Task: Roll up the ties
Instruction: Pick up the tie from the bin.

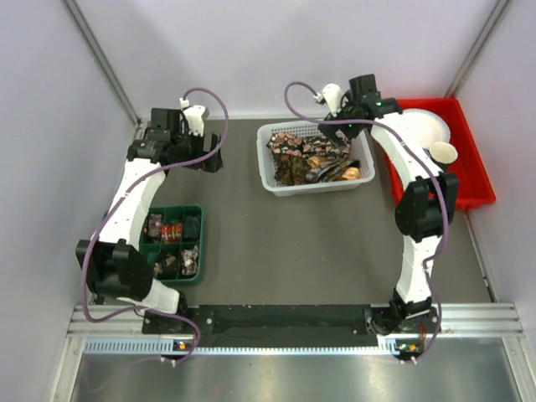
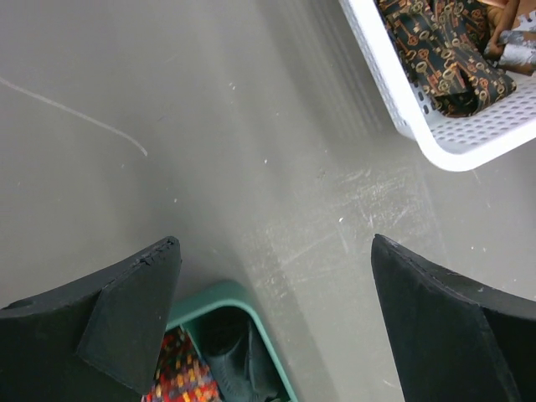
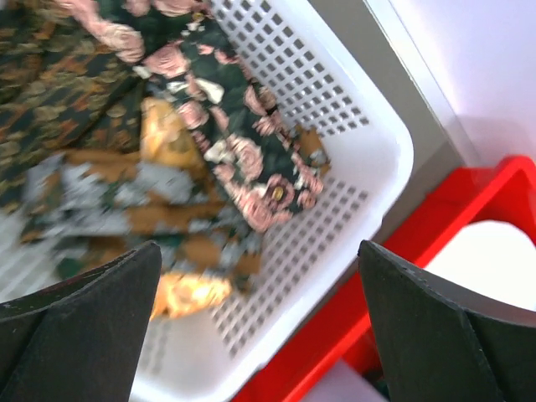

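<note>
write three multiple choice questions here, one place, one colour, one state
1. Where are the loose ties? A in the white basket B in a drawer C on a chair
2. What colour is the compartment tray? A blue B green C yellow
3. On the right gripper the jaws are: A shut on a tie B shut on a pen C open, empty
Answers: 1 A, they pile inside its mesh walls; 2 B, its rim is green; 3 C, a wide gap with nothing gripped.

One white mesh basket [image 1: 314, 189] holding a tangle of ties [image 1: 293, 159], uncountable; one green divided tray [image 1: 202, 243]; one red bin [image 1: 477, 184]; one white plate [image 1: 425, 127]; one cup [image 1: 443, 152].
</note>
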Action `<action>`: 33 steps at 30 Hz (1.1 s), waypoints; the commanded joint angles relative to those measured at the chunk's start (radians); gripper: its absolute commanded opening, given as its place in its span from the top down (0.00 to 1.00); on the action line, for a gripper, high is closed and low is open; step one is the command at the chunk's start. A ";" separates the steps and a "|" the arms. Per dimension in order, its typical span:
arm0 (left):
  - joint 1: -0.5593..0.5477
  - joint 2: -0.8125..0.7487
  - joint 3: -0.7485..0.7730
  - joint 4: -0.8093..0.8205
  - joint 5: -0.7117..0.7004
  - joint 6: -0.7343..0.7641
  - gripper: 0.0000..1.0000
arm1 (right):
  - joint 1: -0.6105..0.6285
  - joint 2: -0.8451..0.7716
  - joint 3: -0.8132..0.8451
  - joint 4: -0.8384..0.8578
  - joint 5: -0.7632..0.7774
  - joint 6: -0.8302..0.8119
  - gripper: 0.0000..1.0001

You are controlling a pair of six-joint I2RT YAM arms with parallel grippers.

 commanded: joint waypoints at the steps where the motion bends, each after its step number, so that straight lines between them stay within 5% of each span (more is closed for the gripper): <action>1: 0.000 0.046 0.067 0.040 0.042 -0.009 0.01 | 0.008 0.097 0.063 0.087 0.080 -0.063 0.01; 19: 0.000 0.145 0.122 0.014 0.031 0.027 0.01 | 0.026 0.299 0.066 0.182 0.059 -0.135 0.03; 22: 0.000 0.148 0.123 0.013 0.028 0.028 0.01 | 0.026 0.303 0.056 0.208 0.076 -0.139 0.18; 26: 0.000 0.145 0.117 0.013 0.031 0.025 0.01 | 0.028 0.283 0.039 0.248 0.083 -0.135 0.51; 31: 0.000 0.138 0.114 0.016 0.030 0.027 0.01 | 0.029 0.240 0.060 0.264 0.091 -0.117 0.75; 32: 0.000 0.138 0.114 0.019 0.028 0.027 0.01 | 0.028 0.229 0.063 0.265 0.090 -0.103 0.93; 33: 0.000 0.136 0.116 0.019 0.027 0.028 0.01 | 0.029 0.208 0.068 0.267 0.085 -0.094 1.00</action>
